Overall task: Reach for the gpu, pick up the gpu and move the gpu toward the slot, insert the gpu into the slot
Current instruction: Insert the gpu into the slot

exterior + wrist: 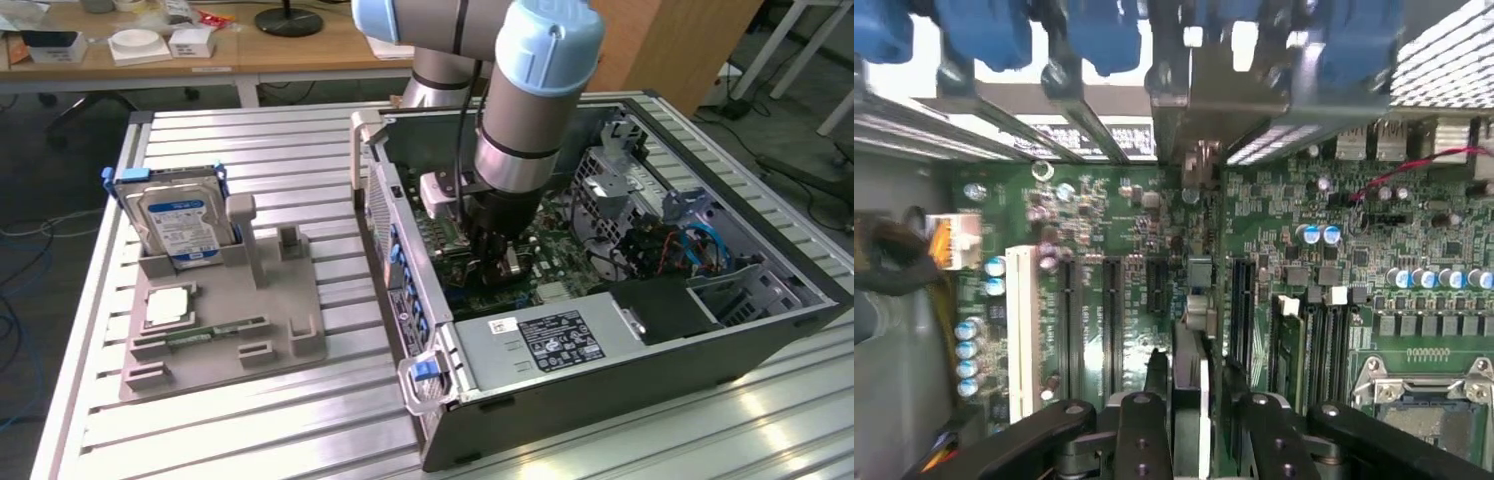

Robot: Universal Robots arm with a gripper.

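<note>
My gripper (498, 252) is down inside the open computer case (441, 390), over the green motherboard (554, 255). It is shut on the gpu (1192, 372), which I see edge-on in the wrist view as a thin card between the two black fingers (1142, 428). The card's silver end bracket (1199, 110) reaches the case's rear wall with the blue clips (1094, 35). Black expansion slots (1154, 285) run parallel on both sides of the card; the slot directly under it is hidden. Whether the card touches the board I cannot tell.
A grey fixture tray (287, 350) lies on the slatted table at the exterior view's left, holding an upright silver hard drive (184, 222), a small chip (171, 305) and a memory stick (214, 330). The power supply (561, 340), drive cage and cables (667, 245) crowd the case.
</note>
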